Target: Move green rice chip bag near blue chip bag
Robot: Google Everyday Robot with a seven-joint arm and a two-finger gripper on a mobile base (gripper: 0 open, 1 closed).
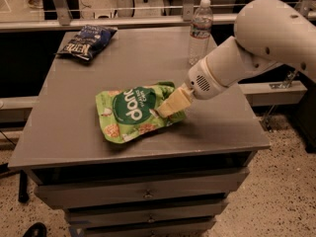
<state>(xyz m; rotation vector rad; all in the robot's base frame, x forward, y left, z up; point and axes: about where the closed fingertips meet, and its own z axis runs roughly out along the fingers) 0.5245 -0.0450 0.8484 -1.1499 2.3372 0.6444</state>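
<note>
end effector [169, 105] seen clamped on the right edge of the green rice chip bag [132, 113], laid at the middle of the table [74, 127]. blue chip bag [87, 41] noted at far left corner, well apart. water bottle [200, 31] stood far right.

On the table [74, 132] I see the rice chip bag [129, 116] lying near the middle, slightly toward the front. My gripper [165, 108] sits at that bag's right edge, pinching it, and the arm comes in from the right. The other chip bag [88, 41] lies at the far left corner, well apart. A water bottle [200, 31] stands upright at the far edge, behind the gripper.
</note>
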